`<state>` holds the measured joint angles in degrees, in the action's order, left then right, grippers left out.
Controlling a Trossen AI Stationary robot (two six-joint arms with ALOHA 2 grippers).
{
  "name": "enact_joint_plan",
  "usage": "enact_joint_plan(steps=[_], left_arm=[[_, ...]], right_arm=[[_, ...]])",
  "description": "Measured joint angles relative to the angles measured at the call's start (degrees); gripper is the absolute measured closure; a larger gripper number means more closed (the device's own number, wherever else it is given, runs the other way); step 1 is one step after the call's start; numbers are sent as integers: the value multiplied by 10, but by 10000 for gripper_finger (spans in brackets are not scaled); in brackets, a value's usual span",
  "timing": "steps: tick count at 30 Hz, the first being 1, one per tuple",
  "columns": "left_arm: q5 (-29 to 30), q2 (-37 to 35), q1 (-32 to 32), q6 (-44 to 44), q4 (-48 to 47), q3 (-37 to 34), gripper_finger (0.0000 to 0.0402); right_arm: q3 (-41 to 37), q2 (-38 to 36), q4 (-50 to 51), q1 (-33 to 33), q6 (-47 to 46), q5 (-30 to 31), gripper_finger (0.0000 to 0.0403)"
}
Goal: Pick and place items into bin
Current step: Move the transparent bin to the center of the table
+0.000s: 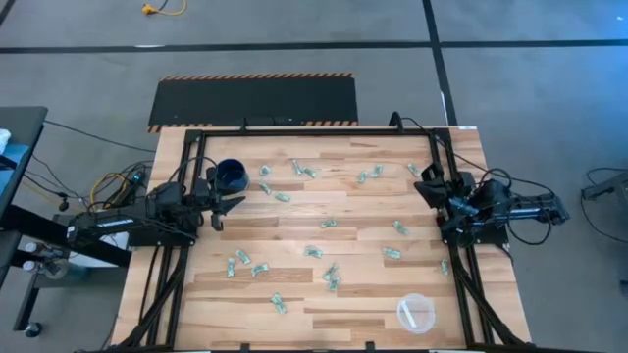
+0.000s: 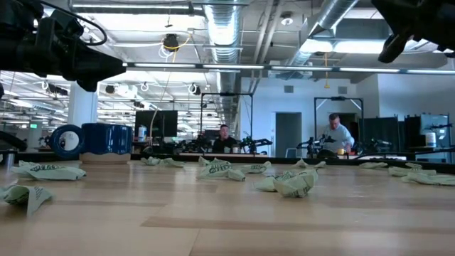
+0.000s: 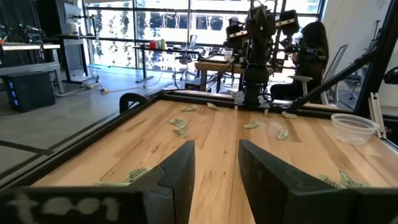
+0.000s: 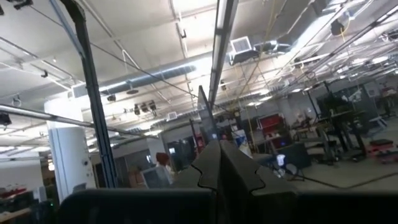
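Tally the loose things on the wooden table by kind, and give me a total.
small pale green-and-white crinkly wrapped pieces: about 19 (a few lie close together, so the count is approximate)
round clear plastic cup: 1
dark blue handled mug: 1
Total: about 21

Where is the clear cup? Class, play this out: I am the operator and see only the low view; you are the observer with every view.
Observer: The clear cup stands on the right arm's side, near the corner diagonally opposite the blue mug.
Operator: Is either tool holding a piece?
Observer: No. The left tool is open and empty, beside the mug.
Operator: And the right tool?
Observer: The right tool is shut on nothing, at the table's right edge.
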<state>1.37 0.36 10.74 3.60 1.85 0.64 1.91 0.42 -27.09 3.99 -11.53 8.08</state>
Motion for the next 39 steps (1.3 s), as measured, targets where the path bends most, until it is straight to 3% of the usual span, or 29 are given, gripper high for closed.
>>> enact_joint_plan(steps=[4, 8, 17, 24, 31, 39], left_arm=[[0, 0, 0, 21, 2, 0, 290], [5, 0, 0, 59, 4, 0, 290], [6, 0, 0, 71, 4, 0, 290], [9, 0, 0, 66, 5, 0, 290], [9, 0, 0, 65, 6, 0, 290], [16, 0, 0, 57, 16, 0, 290]], right_arm=[[57, 21, 99, 0, -3, 29, 403], [133, 96, 198, 0, -42, 46, 403], [302, 337, 466, 36, -288, -18, 403], [463, 544, 664, 142, -441, -36, 403], [578, 709, 859, 283, -667, -63, 403], [609, 810, 883, 425, -909, -98, 403]])
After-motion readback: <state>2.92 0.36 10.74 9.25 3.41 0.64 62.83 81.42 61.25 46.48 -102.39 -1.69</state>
